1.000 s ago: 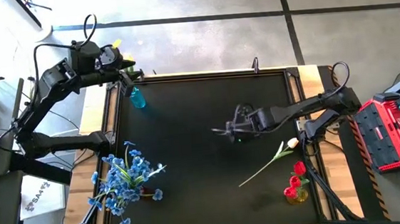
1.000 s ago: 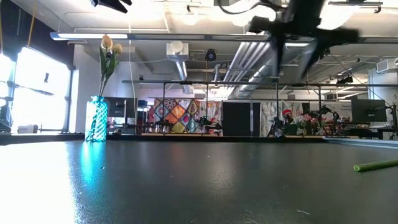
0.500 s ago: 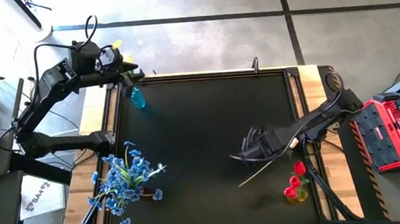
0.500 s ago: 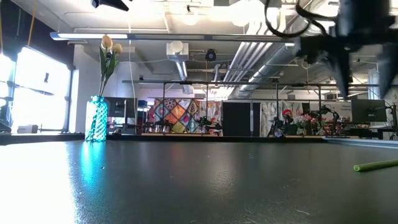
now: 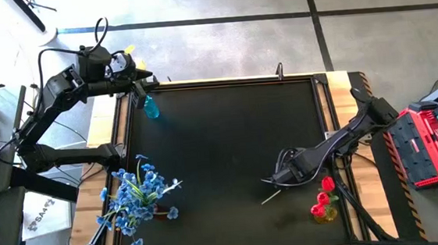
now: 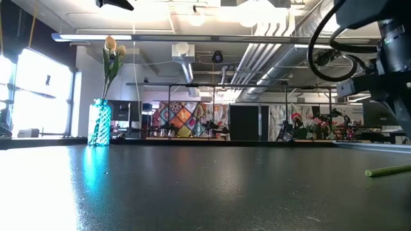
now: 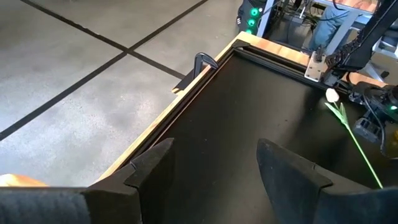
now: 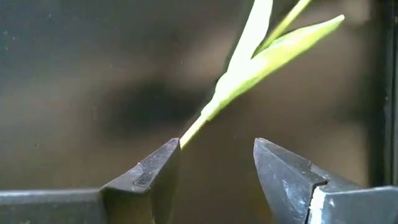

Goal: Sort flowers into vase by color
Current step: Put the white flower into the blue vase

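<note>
Moved: right end effector has dropped over loose cream tulip's stem, fingers parted, stem under one fingertip, ungripped.
Done: blue sprays, red tulips, two cream tulips in vases.
Left: one tulip on tabletop.
Left end effector: released, at blue vase.

Glossy black table, pale wood border.

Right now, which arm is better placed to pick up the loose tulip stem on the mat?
Right. Its tool hangs open right over the tulip stem; the left tool waits at the far corner by the blue vase.
</note>
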Controlling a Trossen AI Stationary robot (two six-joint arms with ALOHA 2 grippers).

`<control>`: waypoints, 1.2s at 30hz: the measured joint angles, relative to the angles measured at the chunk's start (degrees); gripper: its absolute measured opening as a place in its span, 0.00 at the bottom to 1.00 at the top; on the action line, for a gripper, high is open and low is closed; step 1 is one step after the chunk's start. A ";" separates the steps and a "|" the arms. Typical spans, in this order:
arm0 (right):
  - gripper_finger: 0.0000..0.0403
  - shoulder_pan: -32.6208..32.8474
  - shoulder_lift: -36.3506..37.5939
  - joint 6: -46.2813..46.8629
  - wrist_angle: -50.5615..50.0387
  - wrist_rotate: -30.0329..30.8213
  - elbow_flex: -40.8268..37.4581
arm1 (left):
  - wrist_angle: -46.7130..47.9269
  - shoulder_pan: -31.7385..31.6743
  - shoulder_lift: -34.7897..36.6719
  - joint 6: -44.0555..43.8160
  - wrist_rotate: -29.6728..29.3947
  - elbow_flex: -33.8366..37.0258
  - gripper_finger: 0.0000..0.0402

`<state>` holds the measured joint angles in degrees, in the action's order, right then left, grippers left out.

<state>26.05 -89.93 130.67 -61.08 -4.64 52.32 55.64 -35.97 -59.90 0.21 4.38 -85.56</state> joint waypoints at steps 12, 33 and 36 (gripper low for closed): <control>0.43 -1.06 0.37 -0.59 11.49 1.28 -9.02 | 0.02 0.00 0.00 -1.02 -0.11 0.00 0.53; 0.01 -1.23 0.30 -7.43 12.04 9.36 -7.78 | 0.16 0.02 0.00 -6.05 -0.66 0.00 0.53; 0.01 -2.02 0.63 -10.33 12.31 17.83 -5.56 | -0.74 0.02 0.00 -7.52 -0.21 0.00 0.53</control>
<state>24.03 -89.30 120.34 -48.77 13.20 46.76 54.90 -35.94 -59.90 -7.31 4.17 -85.56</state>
